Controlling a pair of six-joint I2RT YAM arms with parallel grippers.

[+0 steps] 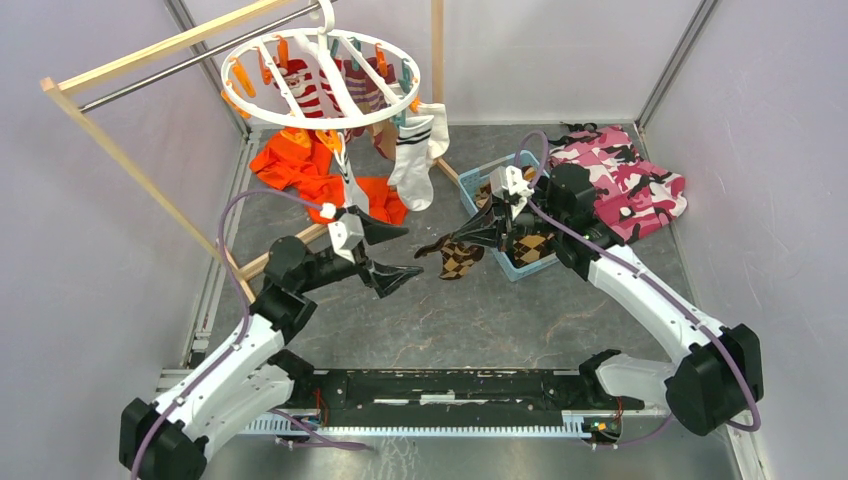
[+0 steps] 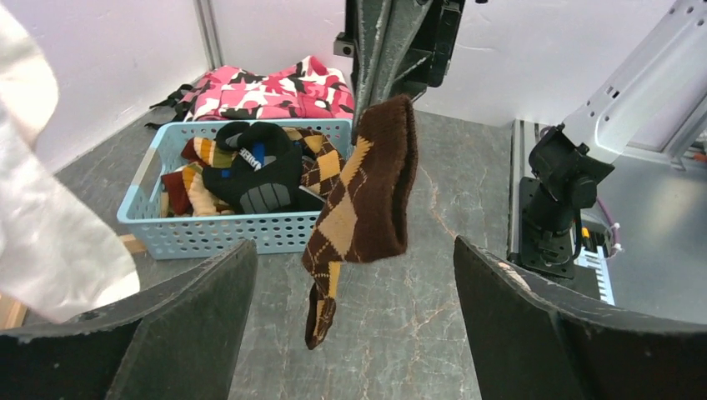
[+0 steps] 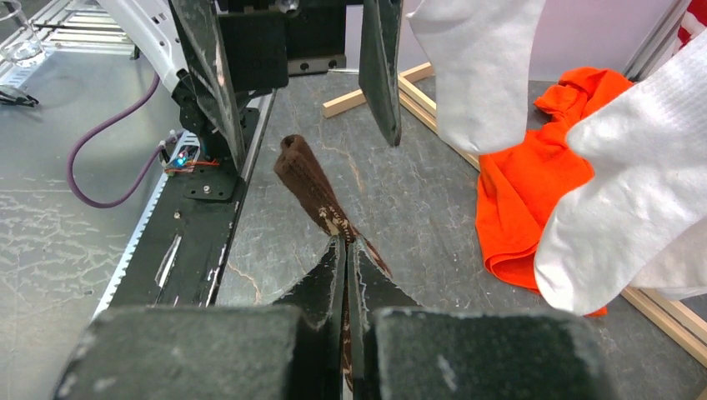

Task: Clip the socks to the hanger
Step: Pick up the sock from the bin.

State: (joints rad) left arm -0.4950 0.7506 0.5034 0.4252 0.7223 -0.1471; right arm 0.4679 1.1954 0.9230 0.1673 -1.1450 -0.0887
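top view, hanger (image 1: 412, 95): is seen hanging at the wooden rack (image 1: 140, 180), back left, with a white sock (image 1: 418, 160) hung under its rim.
top view, right gripper (image 1: 462, 240): is closed on the brown sock (image 1: 460, 262), which is held above the middle of the table (image 1: 450, 320).
top view, left gripper (image 1: 398, 253): is spread wide with nothing gripped, its tips just beside the brown sock.
top view, basket (image 1: 470, 192): is placed behind the right gripper, with more socks inside.
left wrist view, brown sock: is hung folded from the closed fingers (image 2: 379, 50) above, ahead of the gap between the open fingers (image 2: 175, 333).
left wrist view, basket: is filled with black, tan and striped socks.
right wrist view, brown sock: is pinched between fingers (image 3: 321, 283) pressed together; its free end is pointed toward the left gripper.
right wrist view, orange garment (image 3: 525, 192): is laid on the table at the right, partly covered by the white sock.
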